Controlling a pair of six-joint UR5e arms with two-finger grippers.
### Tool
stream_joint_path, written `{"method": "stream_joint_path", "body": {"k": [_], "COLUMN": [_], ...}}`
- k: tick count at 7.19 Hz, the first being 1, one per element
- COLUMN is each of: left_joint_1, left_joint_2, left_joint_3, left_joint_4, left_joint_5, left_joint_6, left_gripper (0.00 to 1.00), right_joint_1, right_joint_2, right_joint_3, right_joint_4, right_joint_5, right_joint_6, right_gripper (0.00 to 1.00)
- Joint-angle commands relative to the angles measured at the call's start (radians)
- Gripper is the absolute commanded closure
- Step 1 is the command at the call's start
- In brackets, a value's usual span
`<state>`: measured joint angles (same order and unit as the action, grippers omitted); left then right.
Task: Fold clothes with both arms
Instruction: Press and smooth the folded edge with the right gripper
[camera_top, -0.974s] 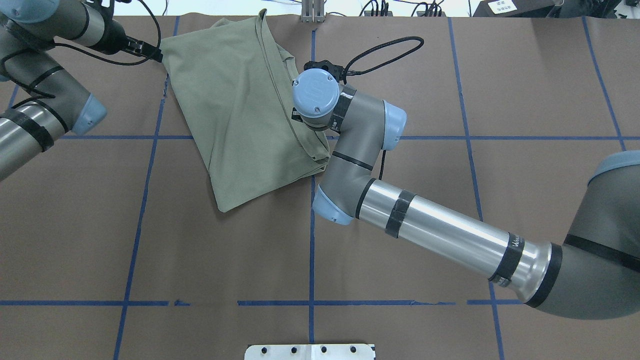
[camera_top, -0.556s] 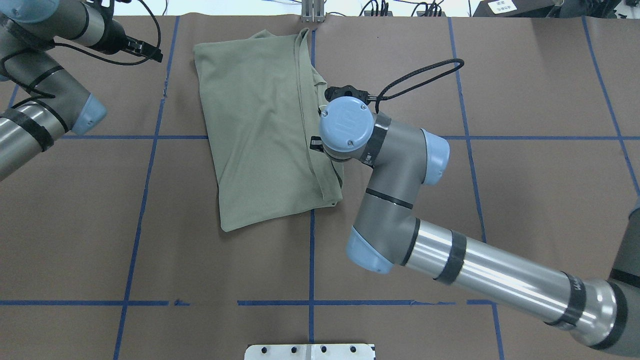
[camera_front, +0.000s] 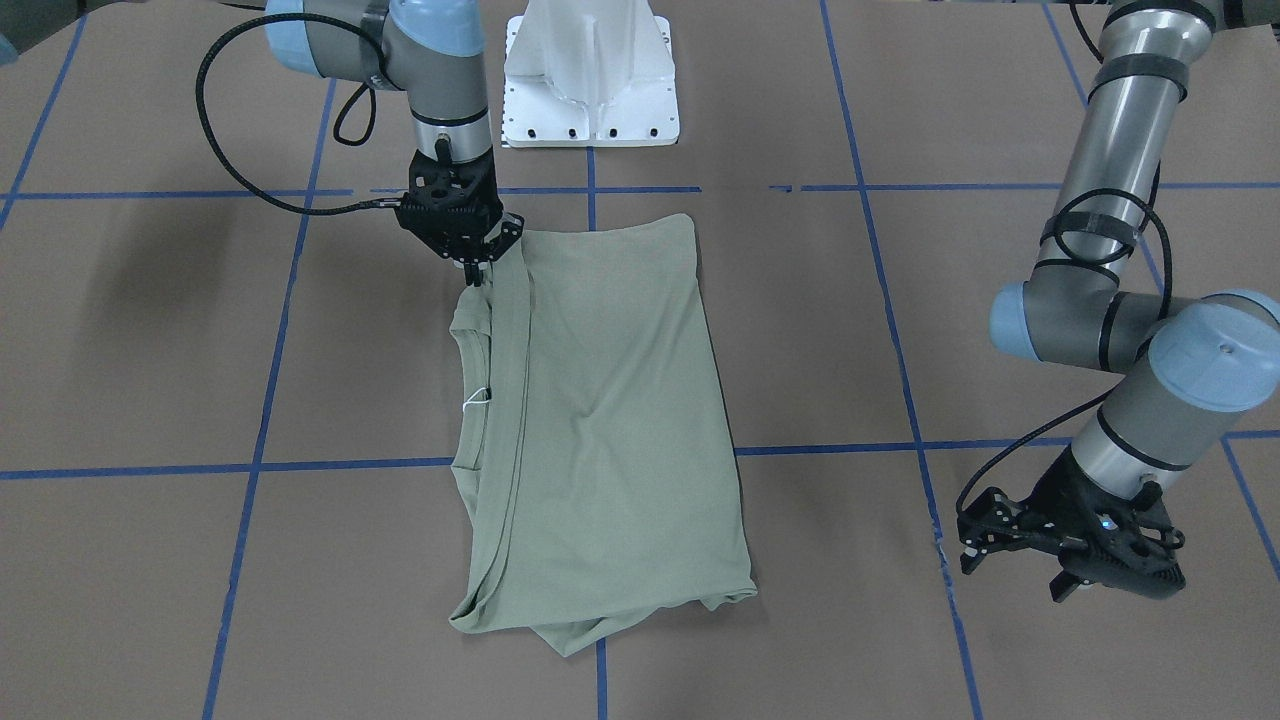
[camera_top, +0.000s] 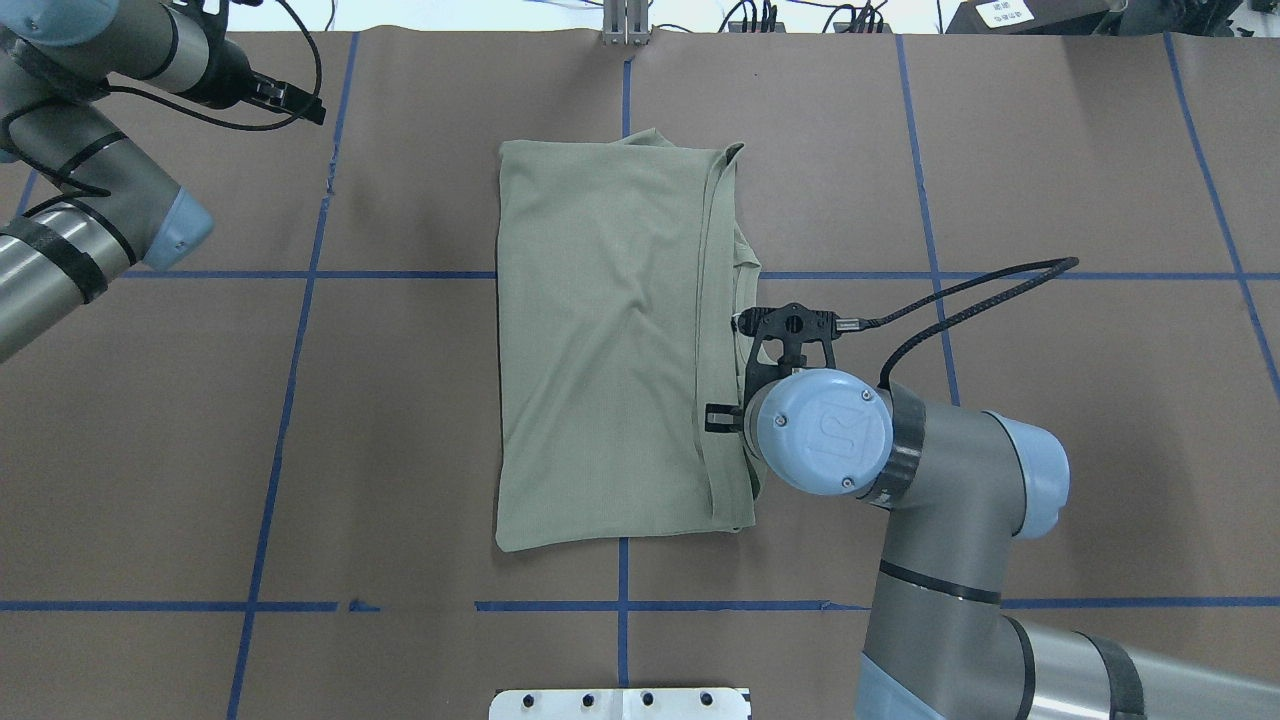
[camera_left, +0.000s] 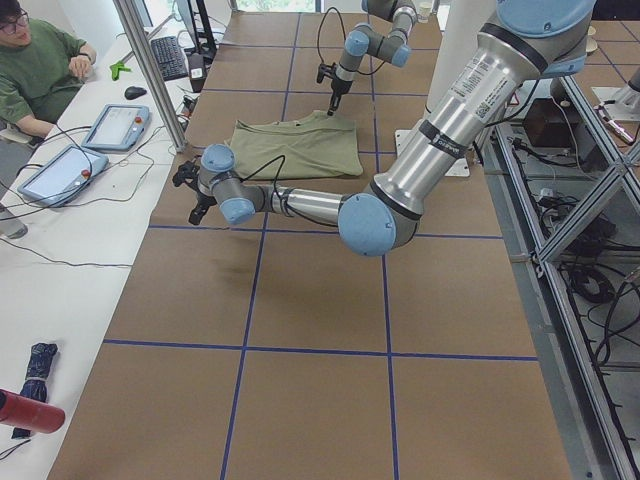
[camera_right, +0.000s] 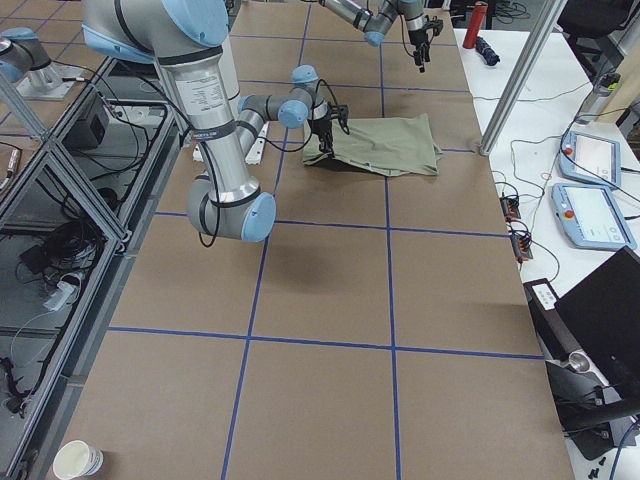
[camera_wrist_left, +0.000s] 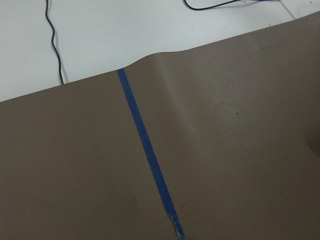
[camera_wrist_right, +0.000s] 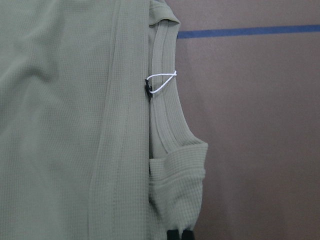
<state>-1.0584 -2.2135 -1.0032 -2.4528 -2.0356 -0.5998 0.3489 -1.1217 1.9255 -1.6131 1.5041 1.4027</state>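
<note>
**Front-facing.** One shirt (camera_front: 610, 420), folded to a long rectangle, lies mid-worktop (camera_front: 150, 330), its long side running from the robot's edge toward the operators' edge. Two arms, two grippers. The right gripper (camera_front: 470, 268) points straight down at the shirt corner nearest the white pedestal (camera_front: 590, 90), jaws drawn together on the fabric edge. The left gripper (camera_front: 1065, 585) hangs well apart from the shirt, near the operators' edge. It is wide open. One white tag loop (camera_front: 478, 400) shows.

**Overhead.** Shirt (camera_top: 600, 350) central. The wrist's blue cap covers most of the right gripper (camera_top: 722, 418). Left gripper (camera_top: 300, 105) is toward the far left corner.

**Left side.** Only here: one seated person (camera_left: 40, 60). Two tablets (camera_left: 115, 125) show too. Shirt (camera_left: 295, 150) lies between the near left gripper (camera_left: 190, 195) and the far right gripper (camera_left: 335, 100).

**Right side.** Only here: the held corner is raised off the worktop at the right gripper (camera_right: 325, 145), with shadow beneath the shirt (camera_right: 390, 145). One paper cup (camera_right: 78, 460) sits on the worktop.

**Left wrist.** Bare worktop, one blue tape line (camera_wrist_left: 147, 155), one black cable (camera_wrist_left: 55, 45) beyond the edge.

**Right wrist.** Only here: ribbed collar (camera_wrist_right: 165, 115) in detail, and two black fingertips (camera_wrist_right: 172, 234) nearly together at the fabric.
</note>
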Motion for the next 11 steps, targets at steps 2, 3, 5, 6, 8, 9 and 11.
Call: {"method": "stream_joint_path", "body": {"k": [2,3,5,6,8,9,11], "left_joint_1": [0.000,0.000,0.000,0.000,0.000,0.000,0.000], "left_joint_2": [0.000,0.000,0.008,0.008,0.014,0.014,0.014], "left_joint_3": [0.000,0.000,0.000,0.000,0.000,0.000,0.001], "left_joint_4": [0.000,-0.003,-0.008,-0.008,-0.008,-0.015,-0.018], "left_joint_5": [0.000,0.000,0.000,0.000,0.000,0.000,0.000], "left_joint_6": [0.000,0.000,0.000,0.000,0.000,0.000,-0.002], "left_gripper": [0.00,0.00,0.00,0.00,0.00,0.00,0.00], "right_joint_1": [-0.057,-0.027,0.001,-0.001,-0.002,-0.016,-0.024], "right_joint_2": [-0.015,0.011,0.107,0.126,0.128,0.125,0.128], "right_joint_3": [0.013,0.004,-0.022,-0.028,-0.029,-0.031,-0.068], "right_joint_4": [-0.004,-0.008,-0.118,-0.158,-0.236,-0.249,-0.246], "right_joint_5": [-0.039,0.008,0.129,0.210,0.278,0.283,0.271], "right_joint_6": [0.025,0.000,-0.131,-0.219,-0.451,-0.468,-0.554], "right_gripper": [0.00,0.00,0.00,0.00,0.01,0.21,0.36]}}
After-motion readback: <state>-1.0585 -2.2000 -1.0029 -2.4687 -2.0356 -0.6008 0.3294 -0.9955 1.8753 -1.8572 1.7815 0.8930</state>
